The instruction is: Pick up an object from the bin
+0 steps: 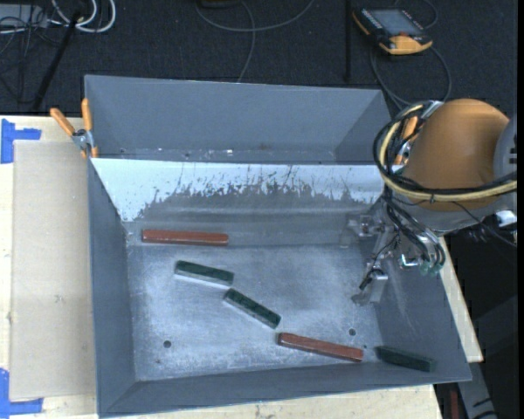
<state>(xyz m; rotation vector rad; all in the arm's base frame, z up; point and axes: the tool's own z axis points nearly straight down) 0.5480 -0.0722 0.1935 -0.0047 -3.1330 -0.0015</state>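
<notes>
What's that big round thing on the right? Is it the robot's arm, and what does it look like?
Yes, that is part of the arm. Its wrist wears a smooth, dome-shaped orange cover. Black and yellow cables loop around the cover, with thinner wires below. Beneath sits the gripper, a small, slim piece of grey metal.

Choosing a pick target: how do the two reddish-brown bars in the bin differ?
The far reddish-brown bar lies level at the back of the bin; the near reddish-brown bar slants at the front. The near one sits closer to the gripper than the far one. Both are long, flat strips lying loose.
</notes>
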